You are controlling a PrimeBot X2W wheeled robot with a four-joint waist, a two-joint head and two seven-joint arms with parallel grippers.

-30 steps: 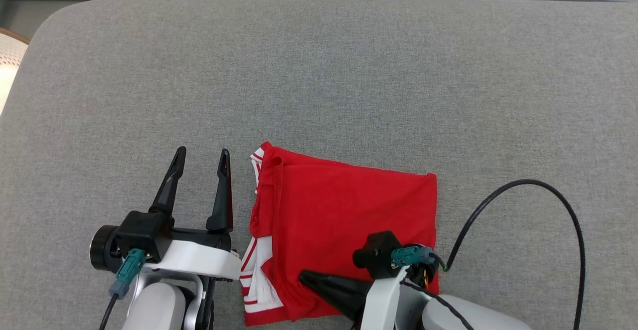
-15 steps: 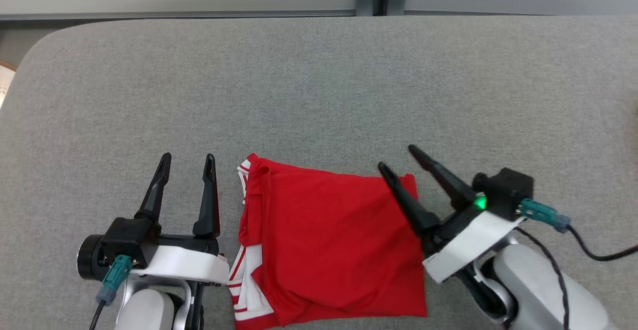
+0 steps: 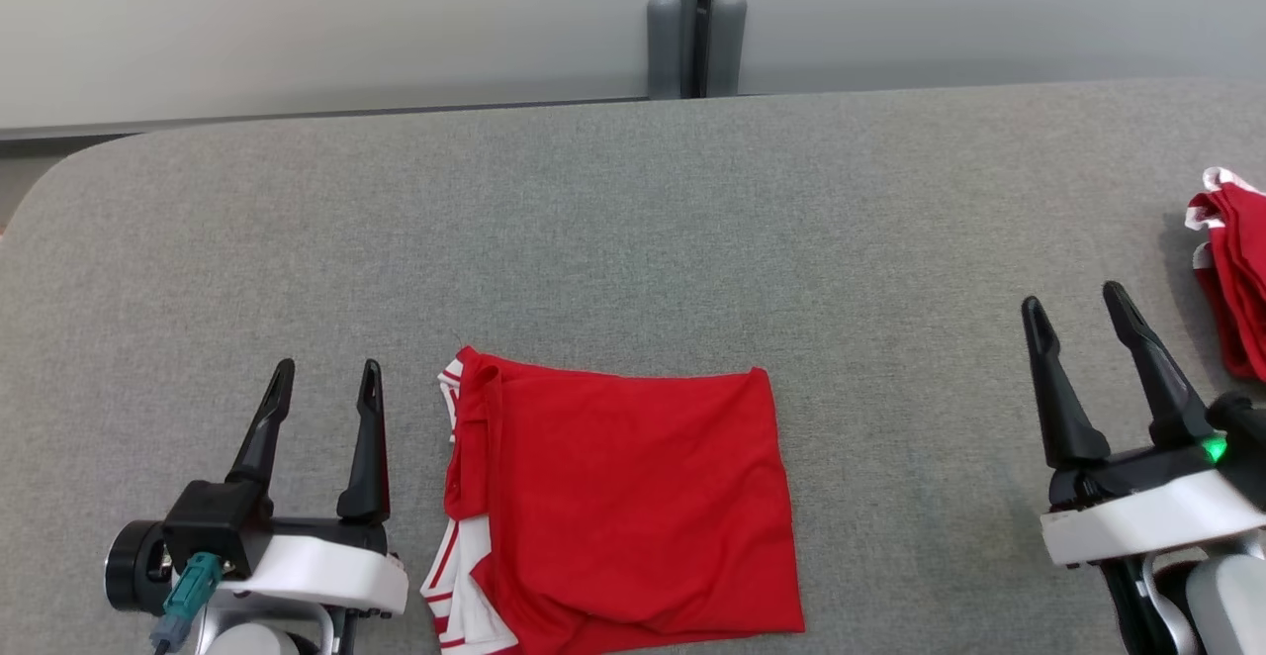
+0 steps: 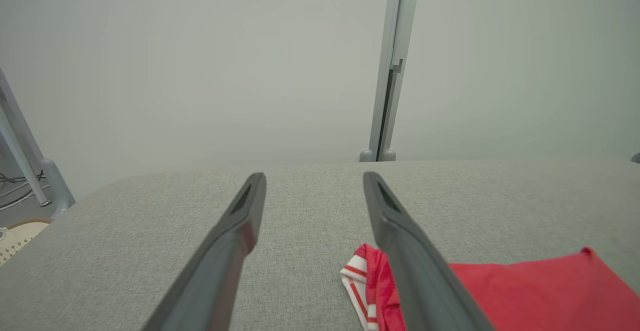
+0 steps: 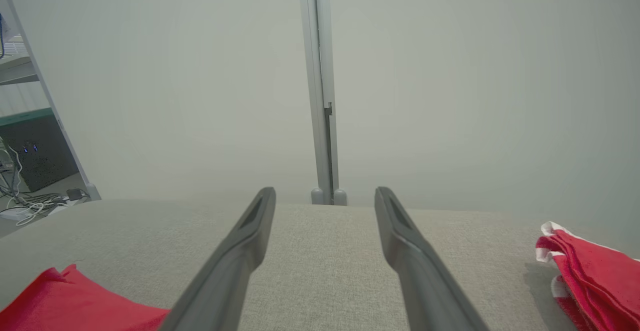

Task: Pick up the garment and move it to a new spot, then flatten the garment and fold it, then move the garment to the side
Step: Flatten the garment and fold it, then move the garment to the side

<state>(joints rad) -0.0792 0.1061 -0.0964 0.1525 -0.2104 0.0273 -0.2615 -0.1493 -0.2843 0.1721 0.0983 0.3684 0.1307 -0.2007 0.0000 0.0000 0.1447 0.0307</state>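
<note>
A red garment with white trim (image 3: 613,502) lies folded into a flat rectangle on the grey table (image 3: 633,220), near its front edge. My left gripper (image 3: 326,383) stands open just left of it, fingers pointing away from me, nothing between them. My right gripper (image 3: 1073,304) is open well to the right of the garment, apart from it. In the left wrist view the garment's striped corner (image 4: 365,281) peeks beside my right finger (image 4: 410,251). A red corner of the garment (image 5: 60,301) shows in the right wrist view at lower left.
Another red and white garment (image 3: 1231,279) lies bunched at the table's right edge, also seen as a red pile (image 5: 590,271) in the right wrist view. A pale wall with a grey post (image 3: 692,22) stands behind the table.
My right gripper has lifted off the folded garment and swung out to the right, now open and empty. The head camera has tilted up, showing the wall and the second garment.
</note>
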